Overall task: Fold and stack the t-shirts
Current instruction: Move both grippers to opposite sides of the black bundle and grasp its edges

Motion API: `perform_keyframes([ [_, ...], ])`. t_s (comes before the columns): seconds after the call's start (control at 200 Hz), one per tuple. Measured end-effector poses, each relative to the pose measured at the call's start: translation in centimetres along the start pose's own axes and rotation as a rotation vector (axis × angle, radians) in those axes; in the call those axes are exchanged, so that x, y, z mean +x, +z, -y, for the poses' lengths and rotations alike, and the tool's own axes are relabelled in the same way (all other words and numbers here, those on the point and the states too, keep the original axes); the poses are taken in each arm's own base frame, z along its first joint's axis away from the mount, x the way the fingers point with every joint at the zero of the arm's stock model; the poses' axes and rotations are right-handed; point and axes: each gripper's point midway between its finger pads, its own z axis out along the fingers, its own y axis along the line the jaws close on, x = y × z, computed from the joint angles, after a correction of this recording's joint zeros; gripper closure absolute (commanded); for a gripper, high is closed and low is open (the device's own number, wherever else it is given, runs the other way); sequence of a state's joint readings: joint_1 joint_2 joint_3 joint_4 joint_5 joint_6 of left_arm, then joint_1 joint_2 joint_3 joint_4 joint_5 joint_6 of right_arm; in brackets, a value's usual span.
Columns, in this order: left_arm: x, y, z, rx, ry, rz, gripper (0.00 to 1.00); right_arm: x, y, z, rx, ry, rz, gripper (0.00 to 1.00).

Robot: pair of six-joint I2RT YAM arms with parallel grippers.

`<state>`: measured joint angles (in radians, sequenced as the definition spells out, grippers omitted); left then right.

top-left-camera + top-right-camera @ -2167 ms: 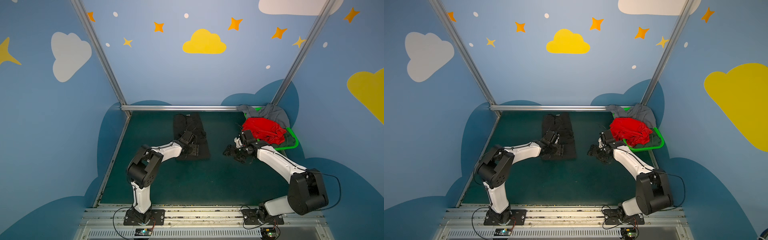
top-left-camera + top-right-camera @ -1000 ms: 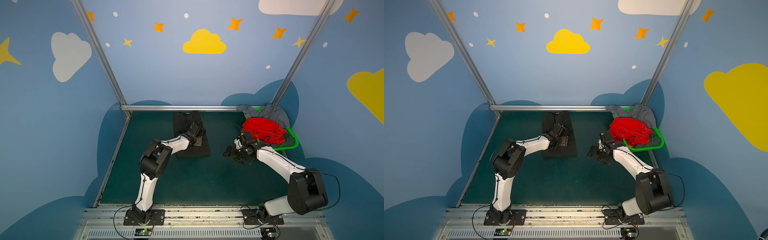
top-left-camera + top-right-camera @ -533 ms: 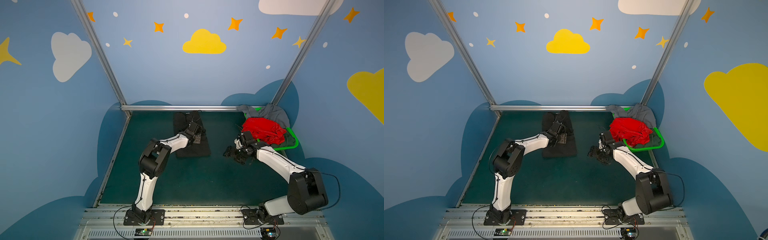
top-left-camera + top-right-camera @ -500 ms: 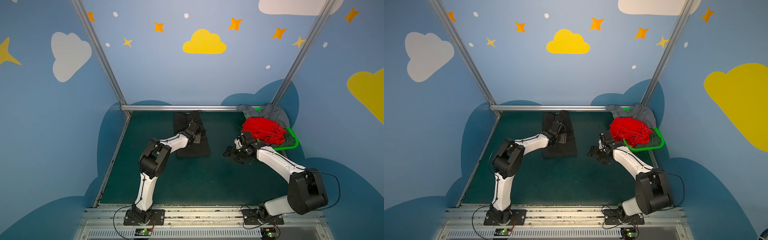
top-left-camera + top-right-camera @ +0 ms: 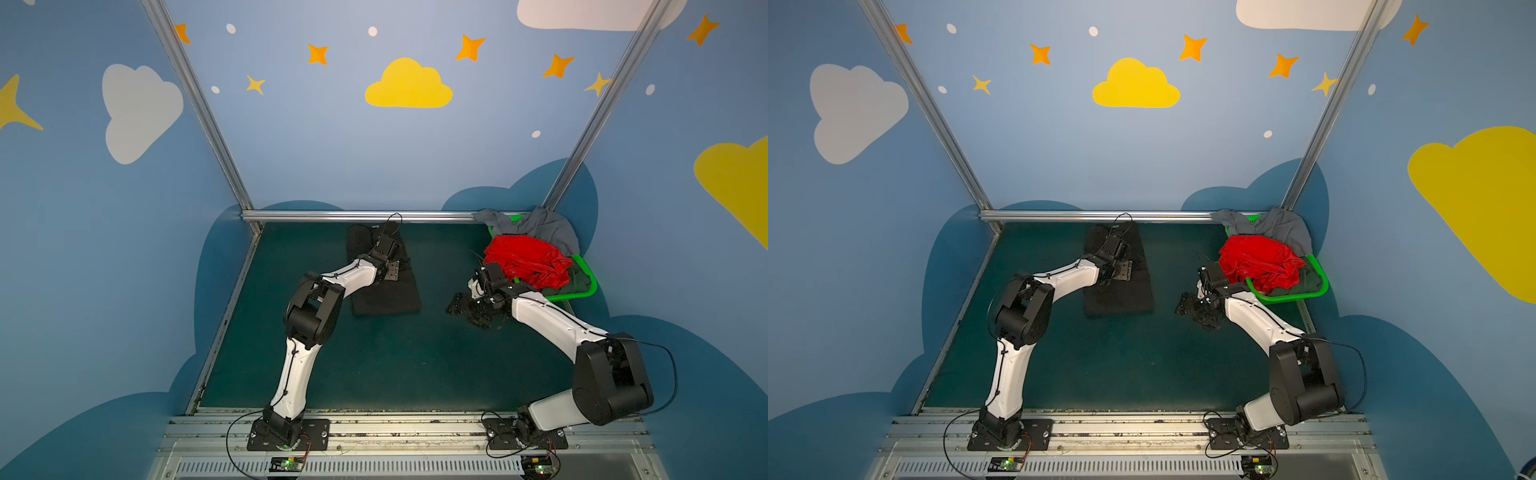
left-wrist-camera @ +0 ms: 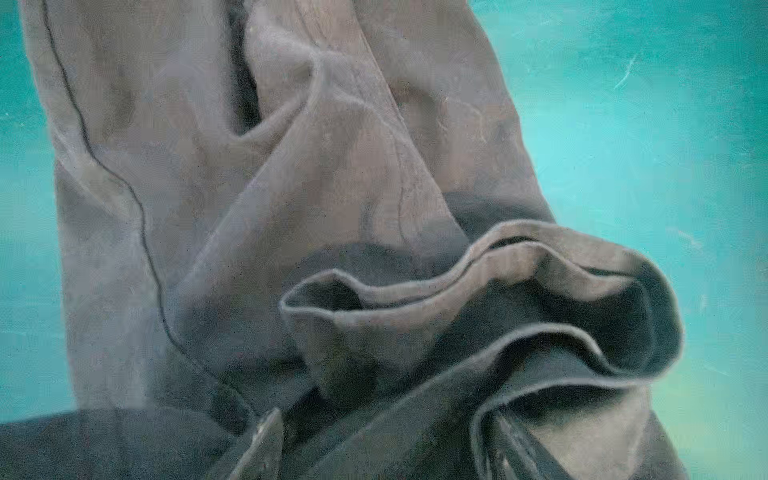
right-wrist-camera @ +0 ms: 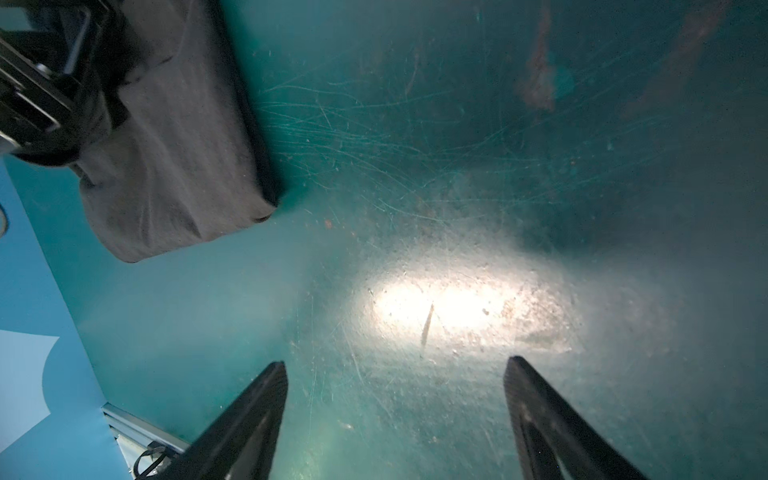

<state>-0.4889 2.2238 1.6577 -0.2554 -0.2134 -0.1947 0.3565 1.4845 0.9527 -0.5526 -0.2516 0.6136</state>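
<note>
My left end effector (image 6: 386,440) sits low on the black t-shirt (image 6: 291,166). Its two fingers (image 6: 266,438) stand apart, with a rumpled fold of cloth heaped between them. Only the tips show at the edge of my left wrist view, one half buried under a hem, so I cannot tell whether they press the fabric or merely straddle it. In both top views this end effector is dark against dark cloth and its tips are lost. I make out only the wrist and its cable (image 5: 392,220) over the far half of the shirt. The black t-shirt (image 5: 386,297) lies as a long folded strip on the desk (image 5: 374,365), left of centre, running from near the back rail (image 5: 353,216) toward my bases.

My right end effector (image 7: 395,362) hangs just above bare desk, fingers (image 7: 257,407) wide apart and nothing between them. A bright patch of light falls on the scratched surface ahead. A corner of the black shirt shows in that wrist view, well apart from the tips.

Beyond my right wrist, the green basket (image 5: 573,296) stands in the far right corner. The red t-shirt (image 5: 523,259) is heaped on top of it. The grey t-shirt (image 5: 544,226) drapes over its back rim onto the rail. A dark green t-shirt (image 5: 579,282) peeks out beneath the red, mostly hidden.
</note>
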Motion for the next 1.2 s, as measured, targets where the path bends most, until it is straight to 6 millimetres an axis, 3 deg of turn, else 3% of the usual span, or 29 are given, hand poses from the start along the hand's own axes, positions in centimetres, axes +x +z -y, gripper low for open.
perform_keyframes([
  [0.185, -1.8, 0.3, -1.3, -0.019, 0.019, 0.007, 0.24, 0.1, 0.4, 0.2, 0.007, 0.004, -0.013, 0.20],
  [0.31, -4.5, 0.3, -2.7, -0.032, 0.010, 0.031, 0.21, 0.2, 0.6, 0.3, 0.008, 0.006, -0.018, 0.20],
  [0.43, -7.2, 0.0, -4.4, -0.051, -0.008, 0.068, 0.11, 0.2, 0.6, 0.2, 0.004, 0.009, -0.022, 0.20],
  [0.571, -7.8, -0.8, -6.6, -0.100, -0.006, 0.078, 0.00, 0.3, 0.6, 0.1, -0.001, 0.013, -0.024, 0.18],
  [0.686, -6.5, -3.2, -7.5, -0.125, -0.003, 0.064, 0.00, 0.4, 0.6, -0.1, -0.007, 0.007, -0.029, 0.18],
  [0.911, -3.2, -11.9, -9.0, -0.090, -0.130, 0.102, 0.00, 0.1, 1.9, -2.3, -0.043, -0.038, -0.060, 0.19],
  [1.046, 1.6, -15.3, -10.0, -0.044, -0.224, 0.086, 0.03, -0.6, 4.2, -4.1, -0.065, -0.070, -0.094, 0.21],
  [1.201, 7.0, -16.6, -10.3, 0.008, -0.283, 0.013, 0.11, -1.1, 6.8, -5.6, -0.092, -0.085, -0.129, 0.26],
])
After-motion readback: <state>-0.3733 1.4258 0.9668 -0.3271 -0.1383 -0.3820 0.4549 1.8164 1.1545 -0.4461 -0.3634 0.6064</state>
